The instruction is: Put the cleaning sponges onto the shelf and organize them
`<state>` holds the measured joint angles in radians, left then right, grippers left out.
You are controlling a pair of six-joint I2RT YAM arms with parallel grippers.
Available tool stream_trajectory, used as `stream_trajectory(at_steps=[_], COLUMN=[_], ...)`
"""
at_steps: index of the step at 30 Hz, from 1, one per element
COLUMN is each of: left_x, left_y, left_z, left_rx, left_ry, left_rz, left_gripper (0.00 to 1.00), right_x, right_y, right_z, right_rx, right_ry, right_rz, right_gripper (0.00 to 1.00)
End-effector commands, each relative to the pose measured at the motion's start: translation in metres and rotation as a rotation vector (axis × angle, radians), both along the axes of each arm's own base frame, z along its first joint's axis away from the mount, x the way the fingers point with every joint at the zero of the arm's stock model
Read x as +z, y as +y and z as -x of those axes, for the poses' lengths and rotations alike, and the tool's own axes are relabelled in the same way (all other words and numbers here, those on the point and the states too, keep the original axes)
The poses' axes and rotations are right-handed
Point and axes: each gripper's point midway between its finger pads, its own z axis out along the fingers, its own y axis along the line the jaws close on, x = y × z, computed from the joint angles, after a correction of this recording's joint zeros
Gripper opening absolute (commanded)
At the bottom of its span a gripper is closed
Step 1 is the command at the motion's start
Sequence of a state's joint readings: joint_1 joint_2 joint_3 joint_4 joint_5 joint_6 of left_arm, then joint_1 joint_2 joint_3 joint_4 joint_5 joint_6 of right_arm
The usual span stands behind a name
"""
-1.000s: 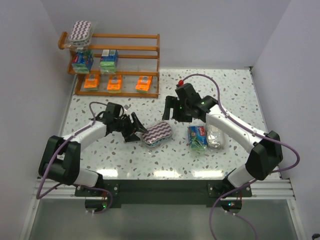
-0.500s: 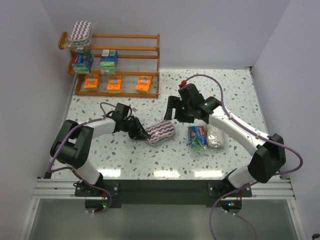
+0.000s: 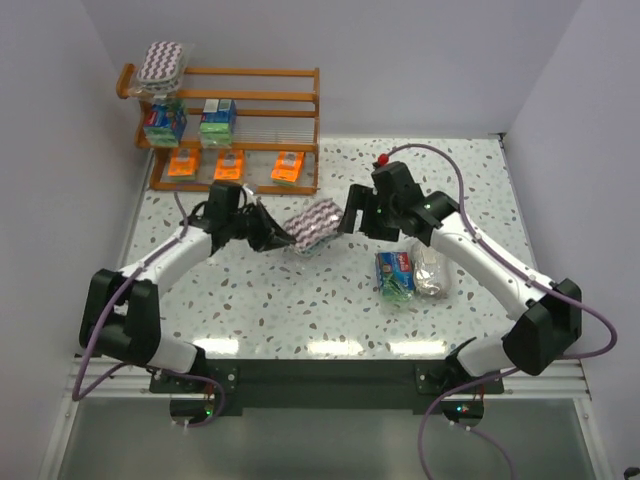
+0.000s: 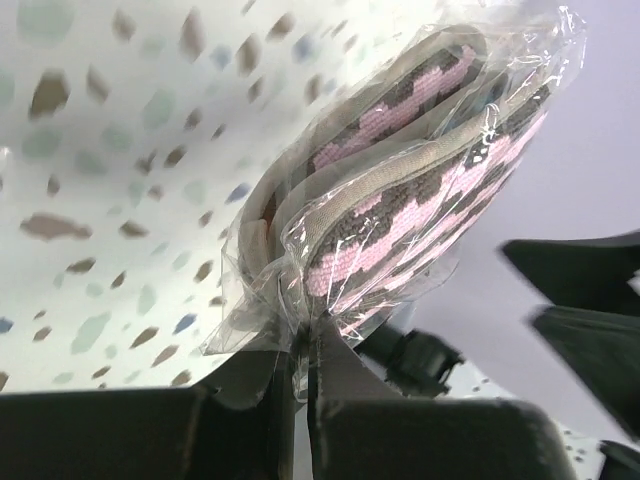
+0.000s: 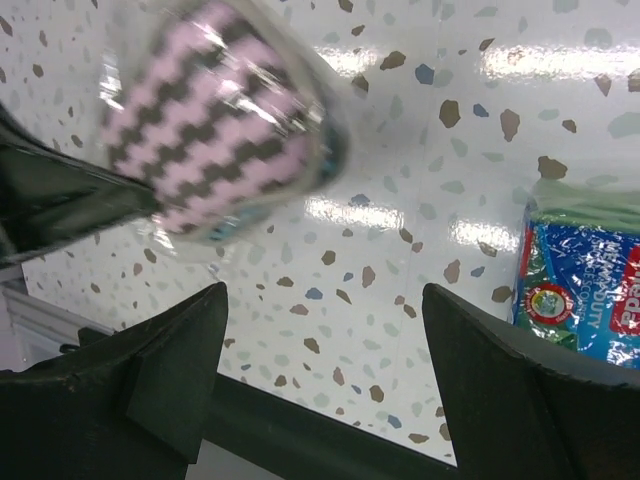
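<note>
- Sets the shelf (image 3: 260,72) at the far left corner of the table (image 3: 300,320), back to the wall, open front facing the arms.
- Carries on the shelf's top tier one shelved zigzag pad (image 3: 163,62), at the left end and overhanging the left post; shows bare rail from there to the shelf's right post.
- Holds on the middle tier two blue-and-green blocks (image 3: 217,118), upright, in the shelf's left half; shows bare slats from the second block to the shelf's right edge.
- Lines the bottom tier with three orange packs (image 3: 230,166), evenly spaced, the last close to the shelf's right post.
- Pinches, with the left gripper (image 3: 280,238), the clear-wrap edge of the held zigzag pad (image 3: 312,222); presses the fingers together on the film.
- Keeps this pad tilted, just in front of the shelf's right end, near the bottom tier's front edge but apart from it; appears raised off the table.
- Hangs the right gripper (image 3: 352,215) just past the shelf's right end and in front of it, beside the held zigzag pad without touching; spreads the fingers wide apart.
- Leaves a loose blue-and-green block (image 3: 395,273) and a grey-white pad (image 3: 432,272) touching side by side, well apart from the shelf, in front of it and to its right, under the right forearm.
- Shows a strip of speckled surface between the shelf's front edge and both grippers.
</note>
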<state>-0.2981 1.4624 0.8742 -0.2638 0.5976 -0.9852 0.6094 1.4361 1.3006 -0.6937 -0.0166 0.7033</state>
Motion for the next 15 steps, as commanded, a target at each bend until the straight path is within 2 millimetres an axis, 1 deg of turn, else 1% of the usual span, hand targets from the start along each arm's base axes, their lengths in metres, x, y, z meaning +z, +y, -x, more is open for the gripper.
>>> stream_trajectory(at_steps=[1,3,4,5,6,7,8,9,10,11,12,13,14,15], left_x=[0.094,0.119,0.143,0.154,0.161,0.184,0.195,0.199,0.222,0.232,0.233,0.257,0.263,0.258], left_y=[0.018,0.029,0.038,0.042,0.045,0.051,0.053,0.057,0.057,0.059,0.063,0.065,0.068,0.074], left_z=[-0.042,-0.055,-0.067,-0.074,-0.084,-0.095,-0.102,-0.115,-0.123,-0.131,-0.145,-0.154,-0.162,-0.177], left_rx=[0.08,0.116,0.14,0.157,0.169,0.183,0.197,0.21,0.215,0.23,0.244,0.252,0.265,0.283], left_ry=[-0.193,-0.233,-0.286,-0.303,-0.313,-0.363,-0.374,-0.381,-0.427,-0.438,-0.442,-0.494,-0.493,-0.476], left_rz=[0.103,0.129,0.147,0.161,0.17,0.188,0.208,0.221,0.241,0.26,0.263,0.272,0.282,0.284], left_gripper=[0.0,0.0,0.0,0.0,0.0,0.0,0.0,0.0,0.0,0.0,0.0,0.0,0.0,0.0], right_x=[0.031,0.035,0.036,0.036,0.037,0.037,0.037,0.036,0.036,0.035,0.034,0.034,0.032,0.032], right_y=[-0.015,-0.02,-0.024,-0.025,-0.027,-0.029,-0.029,-0.03,-0.029,-0.029,-0.03,-0.029,-0.028,-0.028], right_z=[-0.007,-0.009,-0.011,-0.012,-0.012,-0.013,-0.013,-0.014,-0.014,-0.013,-0.013,-0.013,-0.012,-0.012], right_rx=[-0.039,-0.052,-0.062,-0.065,-0.068,-0.071,-0.07,-0.073,-0.07,-0.069,-0.07,-0.068,-0.067,-0.065], right_ry=[-0.064,-0.075,-0.078,-0.08,-0.082,-0.081,-0.08,-0.078,-0.076,-0.075,-0.073,-0.07,-0.066,-0.066], right_rz=[-0.024,-0.03,-0.028,-0.028,-0.031,-0.031,-0.033,-0.034,-0.038,-0.039,-0.04,-0.046,-0.047,-0.05], right_gripper=[0.82,0.82,0.82,0.82,0.82,0.82,0.82,0.81,0.82,0.81,0.81,0.81,0.81,0.81])
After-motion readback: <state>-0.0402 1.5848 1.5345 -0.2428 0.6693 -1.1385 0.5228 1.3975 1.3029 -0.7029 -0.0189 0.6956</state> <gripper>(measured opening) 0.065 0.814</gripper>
